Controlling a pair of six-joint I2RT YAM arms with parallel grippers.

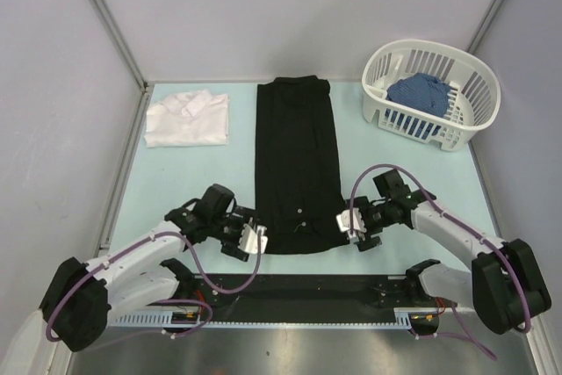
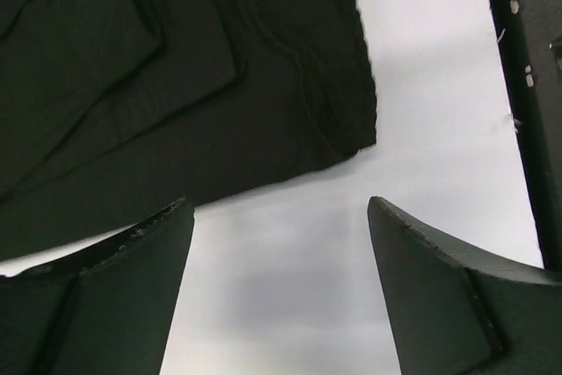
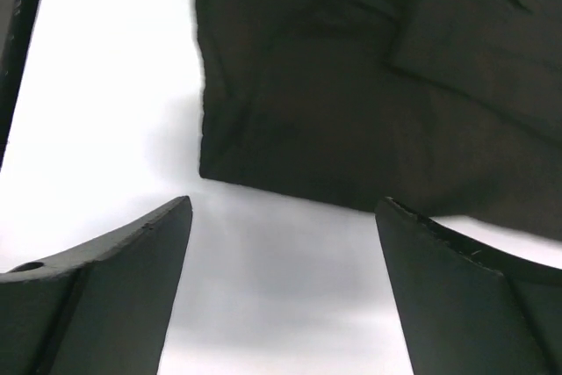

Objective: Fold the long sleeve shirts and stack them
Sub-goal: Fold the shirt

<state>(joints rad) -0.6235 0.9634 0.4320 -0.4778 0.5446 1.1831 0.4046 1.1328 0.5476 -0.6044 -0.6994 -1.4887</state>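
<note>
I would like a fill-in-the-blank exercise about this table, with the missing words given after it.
The cloth in the basket is ____.
The white shirt lies to the ____ of the black shirt.
The left gripper and the right gripper both stand ____ at the black shirt's near corners.
Missing words: blue; left; open.
</note>
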